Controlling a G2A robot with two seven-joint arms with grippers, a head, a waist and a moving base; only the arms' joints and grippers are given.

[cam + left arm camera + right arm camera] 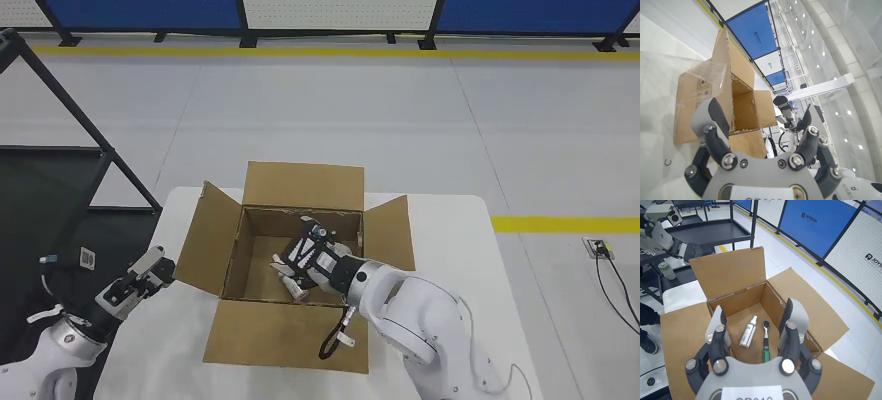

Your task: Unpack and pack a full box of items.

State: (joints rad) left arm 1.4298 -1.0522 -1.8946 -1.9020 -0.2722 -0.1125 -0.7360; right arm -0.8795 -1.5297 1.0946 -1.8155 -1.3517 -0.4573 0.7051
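Top view: we see the cardboard box standing open at the middle of the white table, with its four flaps folded outward. The right gripper hangs inside the box mouth, its arm entering from about 5 o'clock. The left gripper sits at 9 o'clock of the box, just beside the left flap.

In the right wrist view we read the right gripper as spread wide and empty. It is above a white spray bottle and a green-handled ratchet, which lie side by side on the box floor without touching.

The left wrist view shows the left gripper likewise wide and empty, facing the box's outer wall, where clear tape hangs loose. The floor nearest the right wrist is hidden, so further items may lie there.

We judge packing to be in hand. Two risks follow:
- **Crowded box:** the items lie close and parallel, so wide fingers could straddle both or knock one aside.
- **Box dragged:** the ratchet lies near a wall, and a finger catching there could drag the unheld box.
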